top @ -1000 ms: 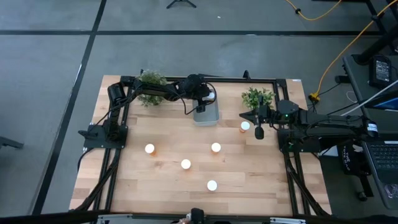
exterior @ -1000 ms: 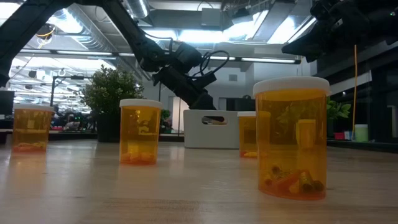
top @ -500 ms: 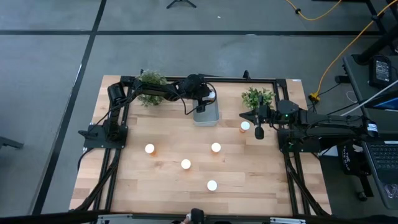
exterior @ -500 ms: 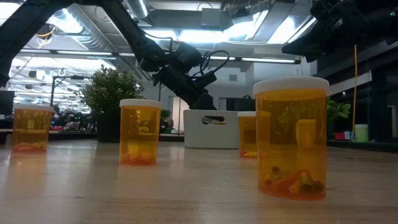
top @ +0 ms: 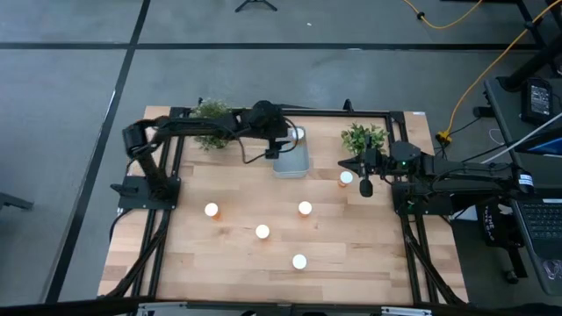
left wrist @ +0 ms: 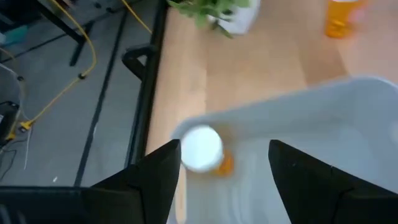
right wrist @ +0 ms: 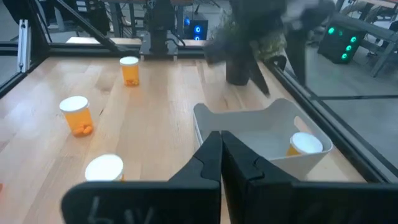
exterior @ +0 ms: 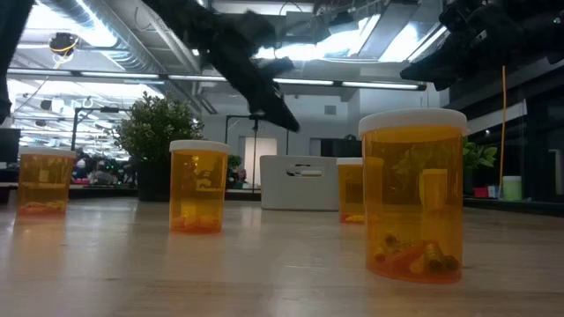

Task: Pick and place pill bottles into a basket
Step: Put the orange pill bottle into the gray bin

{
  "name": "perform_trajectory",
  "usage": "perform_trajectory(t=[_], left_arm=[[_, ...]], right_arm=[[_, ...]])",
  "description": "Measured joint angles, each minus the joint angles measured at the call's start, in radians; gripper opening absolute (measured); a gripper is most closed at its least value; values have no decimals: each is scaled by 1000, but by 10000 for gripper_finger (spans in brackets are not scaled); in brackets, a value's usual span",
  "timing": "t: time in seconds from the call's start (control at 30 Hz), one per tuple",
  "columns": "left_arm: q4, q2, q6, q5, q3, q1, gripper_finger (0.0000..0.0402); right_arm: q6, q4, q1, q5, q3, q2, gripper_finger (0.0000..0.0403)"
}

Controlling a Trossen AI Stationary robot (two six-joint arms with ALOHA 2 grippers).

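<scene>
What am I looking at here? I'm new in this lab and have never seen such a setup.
These are four cameras on one moment: one above the table, one at table-top height, and one on each wrist of the robot. The robot is two dark arms, each ending in a two-finger pincer. On the wooden table stand five orange pill bottles with white caps, for example one near the front, plus two potted plants. At the back lies a pale tray, the basket, with one bottle inside it. The left pincer hangs open above the basket, holding nothing. The right pincer is shut and empty, waiting at the table's right side.
</scene>
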Motion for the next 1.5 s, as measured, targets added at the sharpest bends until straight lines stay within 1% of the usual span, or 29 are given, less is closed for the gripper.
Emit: perform_trajectory(t=[0.13, 0.3, 0.4, 0.5, 0.6, 0.73, 0.87, 1.0, 1.1, 1.2, 1.33, 1.43, 1.5], left_arm=[[-123, -130, -34, -21, 0, -5, 237], [-309, -283, -80, 15, -1, -22, 230], [-364, -365, -123, 24, -39, -41, 207], [-385, -454, -189, 37, -120, -60, 173], [-352, -549, -257, 41, -232, -87, 136], [-237, -670, -305, 45, -406, -131, 92], [-121, -781, -335, 45, -555, -166, 57], [-29, -867, -328, 65, -673, -192, 26], [-1, -909, -325, 88, -739, -202, 6], [14, -934, -335, 110, -784, -210, 3], [23, -939, -358, 112, -808, -221, 2], [97, -939, -347, 112, -825, -226, 2], [138, -939, -320, 112, -833, -226, 4]], right_arm=[[-4, 0, 0, 0, 0, 0, 3], [-4, -6, 0, 0, 0, 0, 3], [-4, -25, 0, 0, 0, 0, 3], [-4, -36, 0, 0, 0, 0, 3], [-4, -40, 0, 0, -3, 0, 3], [-4, -44, 0, 0, -3, 0, 3], [-2, -23, 0, 0, -4, 0, 3], [1, -23, 0, 0, -4, 0, 3], [1, -24, 0, 0, -4, 0, 3], [12, -24, 0, 0, -4, 3, 3], [81, -46, 2, 0, -5, 36, 3], [84, -55, 19, 1, -1, 62, 3], [111, -92, 36, 19, 23, 79, 3]])
